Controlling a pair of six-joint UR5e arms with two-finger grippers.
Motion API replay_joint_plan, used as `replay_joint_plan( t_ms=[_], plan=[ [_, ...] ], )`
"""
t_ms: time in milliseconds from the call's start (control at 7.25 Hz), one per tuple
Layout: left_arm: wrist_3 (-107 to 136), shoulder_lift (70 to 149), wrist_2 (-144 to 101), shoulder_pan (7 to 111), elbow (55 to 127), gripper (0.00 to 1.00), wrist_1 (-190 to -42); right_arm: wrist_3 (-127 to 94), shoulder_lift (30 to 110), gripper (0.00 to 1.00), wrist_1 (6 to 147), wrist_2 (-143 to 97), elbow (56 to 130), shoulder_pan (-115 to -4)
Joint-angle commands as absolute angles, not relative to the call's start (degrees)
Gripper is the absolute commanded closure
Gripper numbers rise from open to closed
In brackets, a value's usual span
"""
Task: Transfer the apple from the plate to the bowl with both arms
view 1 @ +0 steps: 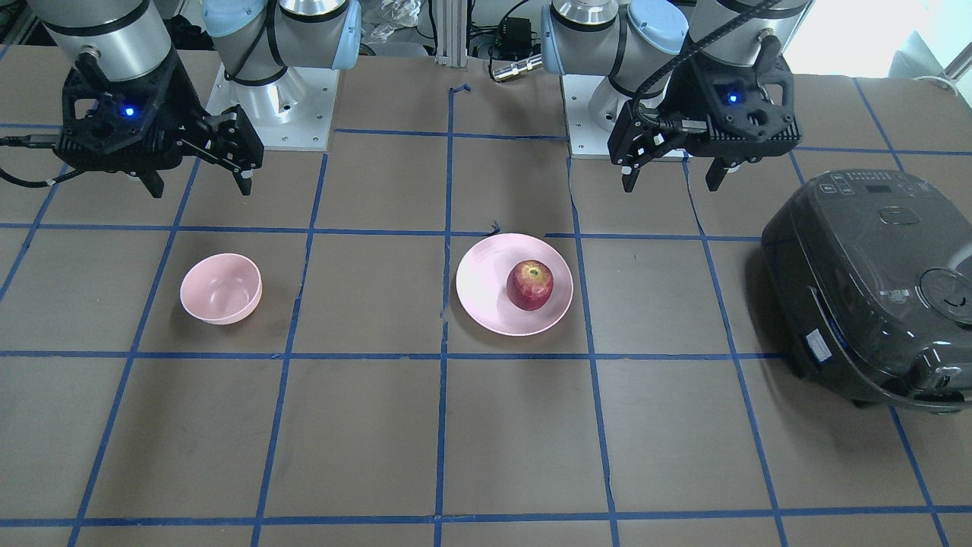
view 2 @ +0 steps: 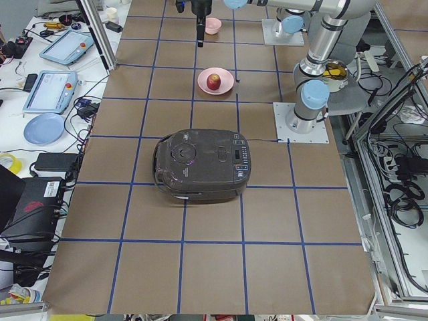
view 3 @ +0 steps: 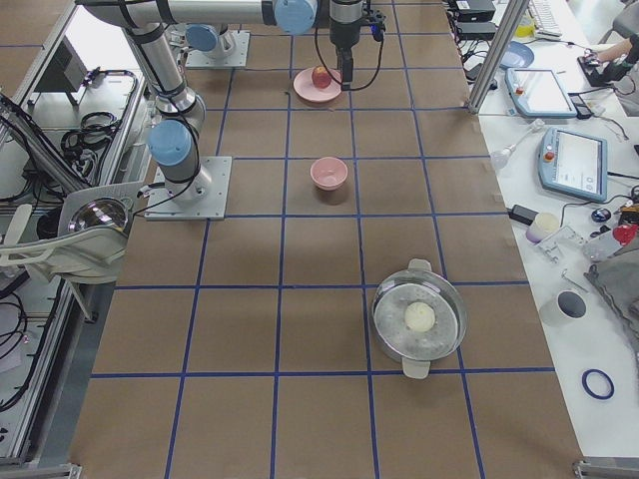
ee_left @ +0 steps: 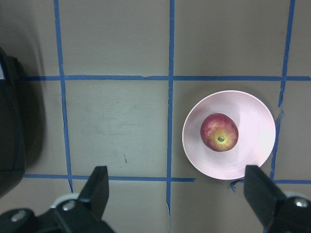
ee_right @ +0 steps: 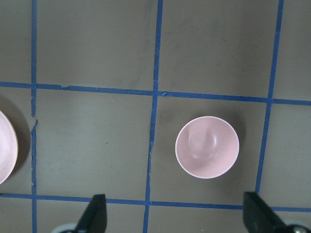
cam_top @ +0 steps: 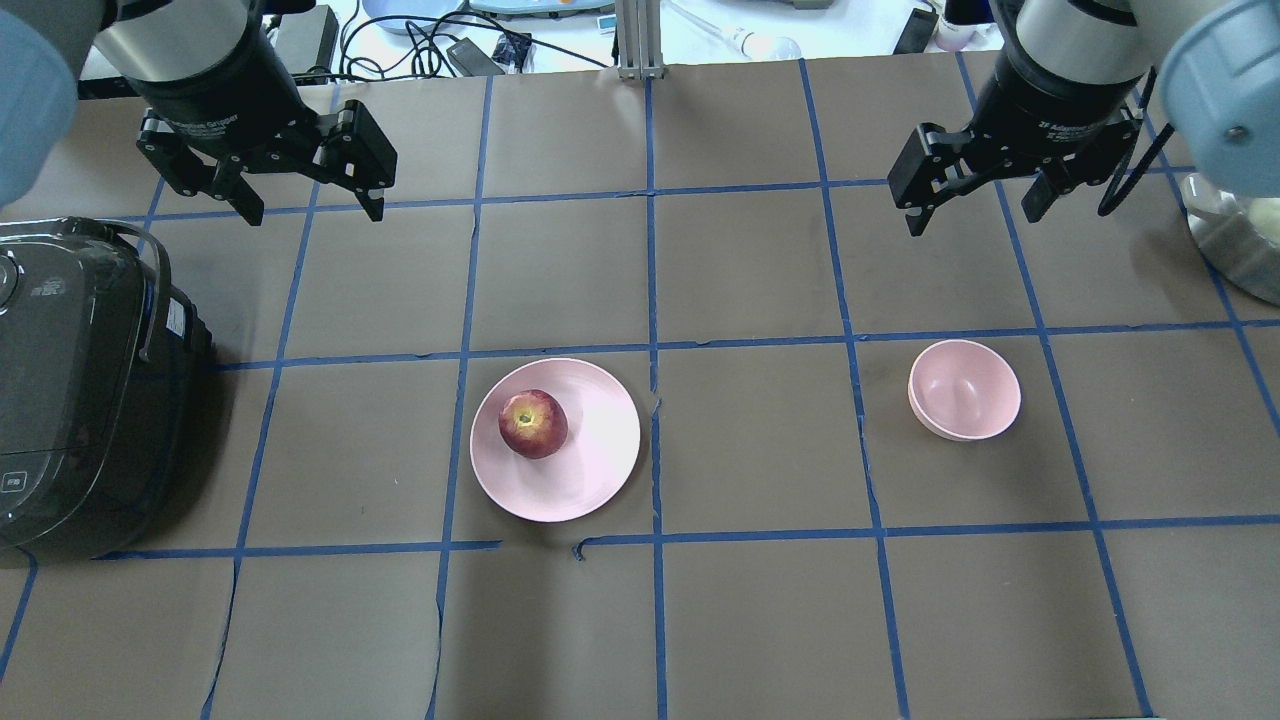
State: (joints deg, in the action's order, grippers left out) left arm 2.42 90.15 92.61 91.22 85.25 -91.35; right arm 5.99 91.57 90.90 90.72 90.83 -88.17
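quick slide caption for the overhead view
The apple sits on the plate, bowl empty, left gripper and right gripper open.

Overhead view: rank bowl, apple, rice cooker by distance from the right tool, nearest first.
1. bowl, right side, closest to the right tool.
2. apple, on the plate, left of centre.
3. rice cooker, far left edge.

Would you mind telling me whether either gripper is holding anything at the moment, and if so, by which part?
Nothing is held. The left gripper and the right gripper both hang open and empty; the apple sits on the plate.
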Motion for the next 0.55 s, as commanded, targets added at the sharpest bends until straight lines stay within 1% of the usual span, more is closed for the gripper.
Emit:
replay_joint_plan(
  t_ms=[0,276,414],
  plan=[
    [2.5,90.9,92.5,91.2,85.0,0.00,-90.8,6.0,91.6,0.00,91.0,90.7,90.8,-88.2],
    [2.6,91.9,92.2,92.0,85.2,0.00,-89.9,6.0,91.6,0.00,91.3,90.7,90.7,-88.2],
    [3.8,93.3,92.3,94.2,86.2,0.00,-89.2,6.0,91.6,0.00,91.4,90.7,90.7,-88.1]
  ],
)
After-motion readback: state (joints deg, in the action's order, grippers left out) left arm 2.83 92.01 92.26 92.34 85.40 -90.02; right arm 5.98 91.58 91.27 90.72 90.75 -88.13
